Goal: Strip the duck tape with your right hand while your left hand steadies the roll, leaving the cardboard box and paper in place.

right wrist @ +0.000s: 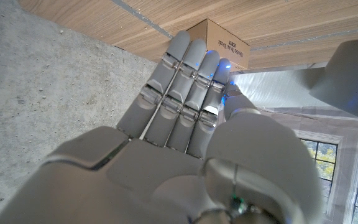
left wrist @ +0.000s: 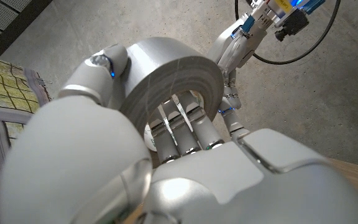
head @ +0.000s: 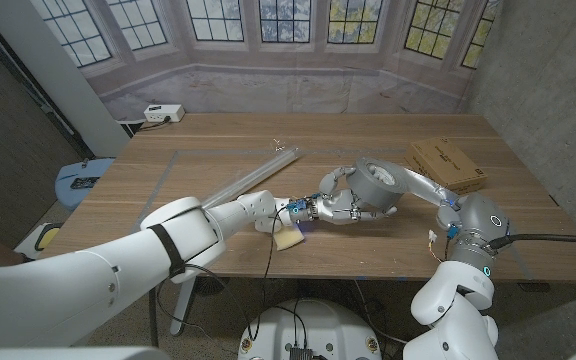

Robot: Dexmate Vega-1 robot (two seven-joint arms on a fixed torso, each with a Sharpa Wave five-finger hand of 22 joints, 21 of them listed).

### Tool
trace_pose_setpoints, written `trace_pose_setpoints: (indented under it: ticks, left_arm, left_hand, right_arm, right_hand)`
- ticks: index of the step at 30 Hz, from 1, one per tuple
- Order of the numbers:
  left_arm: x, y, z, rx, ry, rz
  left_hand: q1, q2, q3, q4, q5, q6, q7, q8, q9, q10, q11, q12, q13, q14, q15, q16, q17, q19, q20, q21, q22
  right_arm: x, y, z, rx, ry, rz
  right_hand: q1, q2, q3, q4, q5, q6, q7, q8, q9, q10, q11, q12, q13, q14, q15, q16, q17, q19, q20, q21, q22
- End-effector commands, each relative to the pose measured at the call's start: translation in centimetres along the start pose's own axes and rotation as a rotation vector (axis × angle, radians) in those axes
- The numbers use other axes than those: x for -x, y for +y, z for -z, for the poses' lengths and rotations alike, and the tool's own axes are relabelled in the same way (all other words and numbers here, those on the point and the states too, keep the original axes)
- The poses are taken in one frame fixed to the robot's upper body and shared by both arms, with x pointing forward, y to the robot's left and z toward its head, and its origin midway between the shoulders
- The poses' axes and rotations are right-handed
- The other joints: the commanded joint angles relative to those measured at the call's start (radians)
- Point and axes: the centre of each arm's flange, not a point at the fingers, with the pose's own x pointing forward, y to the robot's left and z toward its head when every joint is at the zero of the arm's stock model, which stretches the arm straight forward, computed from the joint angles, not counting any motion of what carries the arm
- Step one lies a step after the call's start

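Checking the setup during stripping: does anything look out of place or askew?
Nothing stands out. The left hand holds the tape roll, the cardboard box lies flat near the table's far right corner.

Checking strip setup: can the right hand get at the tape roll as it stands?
Probably yes. The right hand already holds the end of a strip pulled from the tape roll, which the left hand grips from the other side; nothing else sits between them.

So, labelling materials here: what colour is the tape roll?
Silver-grey, on the tape roll; clearest in the left wrist view.
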Motion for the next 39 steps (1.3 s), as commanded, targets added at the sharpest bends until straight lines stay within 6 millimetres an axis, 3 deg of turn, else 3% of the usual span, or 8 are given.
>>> trace_pose_setpoints:
  ticks: [1,13,15,29,39]
  left_arm:
    - [-0.4,0.1,0.1,-0.003,-0.026,0.015]
    - [-0.6,0.2,-0.7,-0.03,-0.065,0.003]
    - [-0.5,0.3,-0.7,-0.033,-0.066,-0.001]
    - [-0.6,0.4,-1.1,-0.043,-0.101,-0.008]
    - [-0.5,0.3,-1.7,-0.053,-0.16,0.007]
  left_hand:
    - [0.231,0.247,0.109,0.105,0.0,0.003,-0.001,-0.009,0.003,-0.007,0.004,-0.005,-0.005,-0.009,0.0,0.005,-0.006,0.016,-0.003,-0.005,0.005]
    - [0.192,0.241,0.073,0.111,-0.016,-0.041,-0.002,-0.063,0.004,-0.091,0.018,-0.032,-0.021,-0.109,0.035,-0.011,-0.025,0.018,0.011,-0.024,0.005]
    - [0.189,0.24,0.068,0.11,-0.019,-0.049,-0.001,-0.07,0.004,-0.099,0.019,-0.033,-0.023,-0.119,0.039,-0.011,-0.026,0.018,0.013,-0.026,0.005]
    - [0.16,0.237,0.033,0.116,-0.036,-0.085,-0.002,-0.108,0.005,-0.133,0.026,-0.035,-0.037,-0.142,0.047,-0.001,-0.032,0.024,0.02,-0.037,0.006]
    - [0.136,0.239,0.015,0.123,-0.045,-0.1,-0.002,-0.13,0.005,-0.162,0.044,-0.037,-0.046,-0.165,0.063,-0.001,-0.039,0.026,0.027,-0.047,0.006]
  right_arm:
    - [0.2,-0.2,0.4,-0.001,0.006,0.005]
    - [0.2,-0.5,0.6,0.009,0.015,0.006]
    - [0.2,-0.6,0.6,0.01,0.016,0.006]
    - [0.4,-0.7,0.7,0.016,0.027,0.005]
    - [0.4,-0.5,0.6,0.019,0.029,-0.003]
  right_hand:
    - [0.014,0.0,0.004,0.0,0.001,0.009,-0.005,-0.004,0.005,0.005,0.001,0.008,0.005,0.013,-0.023,-0.004,0.002,0.011,-0.005,0.004,0.003]
    - [0.018,-0.002,0.005,0.001,0.001,0.01,-0.003,-0.007,0.006,0.006,0.001,0.009,0.012,0.014,-0.023,-0.007,0.006,0.012,-0.004,0.005,0.003]
    - [0.018,-0.003,0.004,0.001,0.001,0.009,-0.003,-0.008,0.007,0.009,0.012,0.01,0.014,0.015,-0.023,-0.007,0.007,0.012,-0.004,0.005,0.004]
    - [0.021,-0.002,0.005,0.004,0.001,0.012,-0.002,-0.011,0.008,0.007,0.005,0.008,0.019,0.017,-0.023,-0.01,0.012,0.011,-0.004,0.006,0.004]
    - [0.023,-0.003,0.005,0.003,0.001,0.012,-0.002,-0.013,0.009,0.005,0.002,0.005,0.02,0.018,-0.023,-0.013,0.015,0.01,-0.003,0.006,0.004]
